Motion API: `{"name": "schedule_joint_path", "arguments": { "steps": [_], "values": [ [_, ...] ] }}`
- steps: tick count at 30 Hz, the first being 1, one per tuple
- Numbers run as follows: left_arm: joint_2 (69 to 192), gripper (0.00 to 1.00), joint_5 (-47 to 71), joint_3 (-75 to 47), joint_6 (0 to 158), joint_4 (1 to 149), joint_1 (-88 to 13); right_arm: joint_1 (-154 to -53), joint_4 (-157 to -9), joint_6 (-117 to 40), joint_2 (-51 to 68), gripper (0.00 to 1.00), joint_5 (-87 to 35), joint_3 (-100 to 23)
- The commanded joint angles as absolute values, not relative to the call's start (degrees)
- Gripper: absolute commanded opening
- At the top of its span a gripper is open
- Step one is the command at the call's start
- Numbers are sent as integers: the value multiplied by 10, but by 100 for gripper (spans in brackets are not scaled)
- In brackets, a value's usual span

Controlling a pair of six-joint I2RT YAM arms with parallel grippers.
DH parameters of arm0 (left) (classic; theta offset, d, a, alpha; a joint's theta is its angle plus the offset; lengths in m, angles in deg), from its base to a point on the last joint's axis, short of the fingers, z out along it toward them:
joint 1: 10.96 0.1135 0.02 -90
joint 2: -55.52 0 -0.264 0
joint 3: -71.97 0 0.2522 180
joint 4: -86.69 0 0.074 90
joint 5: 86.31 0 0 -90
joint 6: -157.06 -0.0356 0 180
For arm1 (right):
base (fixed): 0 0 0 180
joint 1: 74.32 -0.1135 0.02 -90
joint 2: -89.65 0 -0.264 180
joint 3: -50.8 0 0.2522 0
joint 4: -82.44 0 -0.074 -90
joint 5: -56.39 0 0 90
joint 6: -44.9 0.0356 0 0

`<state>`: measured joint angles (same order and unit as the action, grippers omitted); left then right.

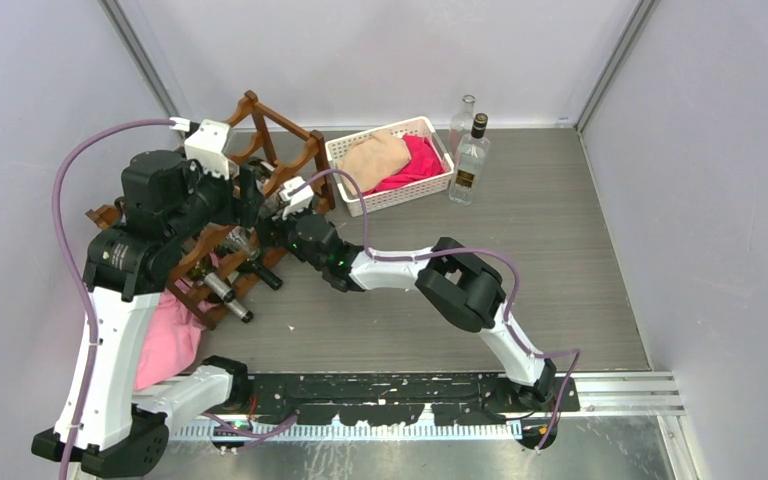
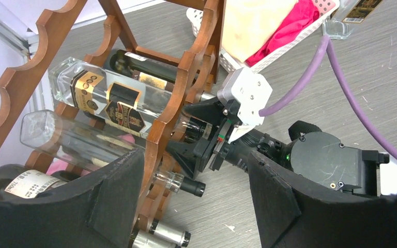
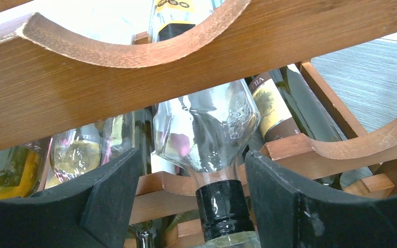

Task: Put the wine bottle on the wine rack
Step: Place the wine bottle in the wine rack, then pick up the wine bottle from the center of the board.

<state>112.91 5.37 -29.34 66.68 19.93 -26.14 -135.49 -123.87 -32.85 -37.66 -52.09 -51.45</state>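
Observation:
The wine bottle [image 3: 207,129] is clear glass with a black-capped neck [image 3: 222,206] and a gold and black label [image 2: 108,101]. It lies in a scalloped notch of the reddish-brown wine rack [image 1: 260,125], neck pointing out of the front rail [image 3: 82,77]. My right gripper [image 3: 191,170] is open around that neck, with a gap on each side of the cap. In the top view it sits at the rack's front [image 1: 278,205]. My left gripper [image 2: 196,175] hovers open and empty above the rack [image 2: 170,103], close above the right wrist.
Several other bottles lie in the rack, among them a dark one [image 2: 144,67] and a clear one [image 2: 67,134]. A white basket [image 1: 430,128] holding cloths stands behind, with two upright bottles [image 1: 470,160] to its right. A pink cloth [image 1: 170,340] lies by the left arm.

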Motion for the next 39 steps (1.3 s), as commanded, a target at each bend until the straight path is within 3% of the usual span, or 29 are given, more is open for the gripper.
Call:
{"name": "schedule_joint_path", "arguments": {
  "steps": [1, 6, 9, 21, 29, 39],
  "values": [
    [1116, 73, 70, -297, 685, 222, -258, -1357, -1270, -337, -332, 81, -537, -508],
    [1111, 74, 94, -296, 700, 228, -258, -1357, -1269, -341, -293, 96, -532, -469],
    [1102, 76, 135, -294, 720, 242, -258, -1358, -1256, -347, -265, 100, -524, -445],
    [1057, 93, 259, -260, 808, 322, -258, -1371, -1215, -390, -111, 100, -504, -296],
    [1003, 93, 323, -183, 879, 397, -258, -1372, -1130, -434, 68, 100, -536, -159],
    [947, 98, 388, -43, 986, 534, -258, -1356, -958, -418, 303, 100, -674, -82]
  ]
}}
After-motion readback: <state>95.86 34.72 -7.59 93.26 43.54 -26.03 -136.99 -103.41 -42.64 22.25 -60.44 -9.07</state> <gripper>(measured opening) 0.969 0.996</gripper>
